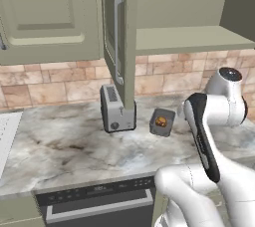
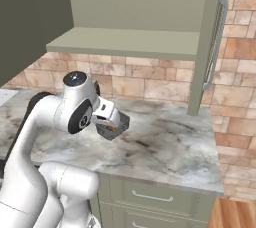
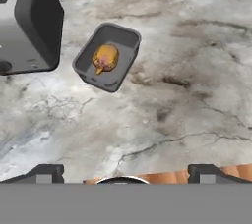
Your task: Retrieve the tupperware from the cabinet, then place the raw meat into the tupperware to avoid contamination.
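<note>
While the raw meat already lay inside the tupperware, the placing step looked done, judged from how things sat. The tupperware sat on the counter just beside the toaster, on its right side in the hand view, and below the open cabinet. It looked slightly tilted in the left base view; it did not touch the toaster.

The pincer stood wide open and empty, its two dark tips apart at the bottom of the hand view, well apart from the toaster and tupperware. In the right base view the pincer hung close over the counter with the box partly hidden behind it.

Next move, as a guess: little was left, pull back clear of the toaster without knocking the box, maybe shut the cabinet door.

Materials: tupperware was dark grey plastic, square, shallow, rounded corners, matte. Meat was a small glossy orange-brown lump, drumstick-like. Toaster was silver with dark end panels, boxy, two slots. Counter was pale marble with dark veins, smooth. Cabinet was pale olive green, panelled doors, long silver bar handle, one bare inner shelf. Wall behind the toaster was rough tan and brick-coloured tile.
</note>
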Tool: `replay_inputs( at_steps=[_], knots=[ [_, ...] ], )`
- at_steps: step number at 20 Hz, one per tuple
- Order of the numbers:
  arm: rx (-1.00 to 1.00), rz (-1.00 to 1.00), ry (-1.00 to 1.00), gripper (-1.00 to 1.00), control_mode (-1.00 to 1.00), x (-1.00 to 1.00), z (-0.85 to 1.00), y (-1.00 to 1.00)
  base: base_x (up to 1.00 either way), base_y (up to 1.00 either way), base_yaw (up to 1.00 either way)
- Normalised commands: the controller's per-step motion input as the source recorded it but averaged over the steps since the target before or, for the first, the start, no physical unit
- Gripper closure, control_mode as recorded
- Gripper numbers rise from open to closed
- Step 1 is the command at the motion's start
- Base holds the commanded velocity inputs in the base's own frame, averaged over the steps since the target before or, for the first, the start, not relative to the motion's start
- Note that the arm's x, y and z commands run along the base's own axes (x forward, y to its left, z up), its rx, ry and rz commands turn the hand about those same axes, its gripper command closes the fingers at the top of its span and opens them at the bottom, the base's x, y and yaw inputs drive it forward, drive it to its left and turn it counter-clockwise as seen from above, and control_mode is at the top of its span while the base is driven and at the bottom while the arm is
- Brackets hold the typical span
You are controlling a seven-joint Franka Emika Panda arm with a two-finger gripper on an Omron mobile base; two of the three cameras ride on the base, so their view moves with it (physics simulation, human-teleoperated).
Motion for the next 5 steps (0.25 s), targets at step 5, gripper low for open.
replay_inputs(
  at_steps=[5],
  knots=[
    [0.00, 0.03, -0.01, -1.00, -1.00, -0.56, 0.18, -0.38, 0.00, 0.00, 0.00]
  ],
)
